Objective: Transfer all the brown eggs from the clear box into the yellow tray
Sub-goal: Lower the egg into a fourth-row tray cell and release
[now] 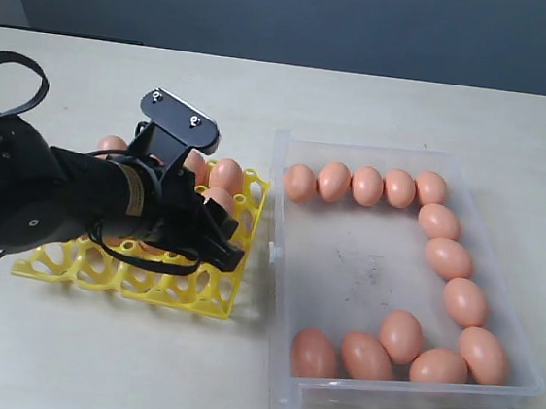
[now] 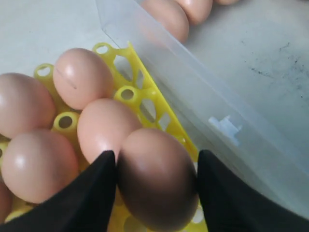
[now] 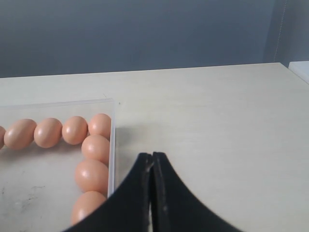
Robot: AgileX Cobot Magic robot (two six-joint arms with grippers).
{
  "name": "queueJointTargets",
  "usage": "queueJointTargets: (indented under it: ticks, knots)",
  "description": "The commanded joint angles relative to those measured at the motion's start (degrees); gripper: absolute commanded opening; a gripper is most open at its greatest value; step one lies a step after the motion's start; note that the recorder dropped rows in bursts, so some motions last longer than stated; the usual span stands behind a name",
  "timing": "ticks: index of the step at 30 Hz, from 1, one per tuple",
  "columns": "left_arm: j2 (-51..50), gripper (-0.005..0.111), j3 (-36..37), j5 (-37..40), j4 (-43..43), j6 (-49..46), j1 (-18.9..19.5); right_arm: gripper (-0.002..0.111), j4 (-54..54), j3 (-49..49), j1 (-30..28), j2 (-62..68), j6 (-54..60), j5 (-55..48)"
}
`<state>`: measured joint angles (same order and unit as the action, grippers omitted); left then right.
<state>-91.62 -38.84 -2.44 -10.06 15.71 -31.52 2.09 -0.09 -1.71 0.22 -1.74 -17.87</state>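
My left gripper (image 1: 222, 243) hangs over the near right part of the yellow tray (image 1: 195, 300), shut on a brown egg (image 2: 157, 181) held between its two black fingers (image 2: 96, 193). The held egg sits just above a tray cup, close to the wall of the clear box (image 2: 193, 82). Several brown eggs (image 2: 82, 77) rest in the tray (image 2: 145, 104) behind it. Several more eggs (image 1: 368, 185) line the far, right and near sides of the clear box (image 1: 364, 263). My right gripper (image 3: 152, 155) is shut and empty over bare table, beside the box's rim (image 3: 112, 145); the exterior view does not show it.
The tray and the box stand side by side on a pale tabletop (image 1: 430, 104), with the box's tall rim (image 1: 276, 224) between them. A dark wall (image 1: 303, 12) runs behind the table. My left arm (image 1: 30, 194) covers much of the tray.
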Motion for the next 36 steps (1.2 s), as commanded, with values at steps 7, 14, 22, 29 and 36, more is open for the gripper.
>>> queueJointTargets:
  ticks: [7,14,22,29,36]
  knots:
    - [0.45,0.0,2.63,-1.74,0.9,-0.24,-0.03,-0.001,-0.04,0.09,0.01,-0.22,0.26,0.38]
    - [0.45,0.016,2.63,-3.69,-1.14,-1.55,-0.03,-0.001,-0.04,0.09,0.01,-0.22,0.26,0.38]
    - [0.45,0.044,2.63,-2.62,-1.14,-1.55,-0.03,-0.001,-0.04,0.09,0.01,-0.22,0.26,0.38]
    - [0.45,0.048,2.63,-2.95,-1.37,-1.55,-0.03,-0.001,-0.04,0.09,0.01,-0.22,0.26,0.38]
    - [0.45,0.064,2.63,-3.04,-1.37,-1.55,-0.03,-0.001,-0.04,0.09,0.01,-0.22,0.26,0.38]
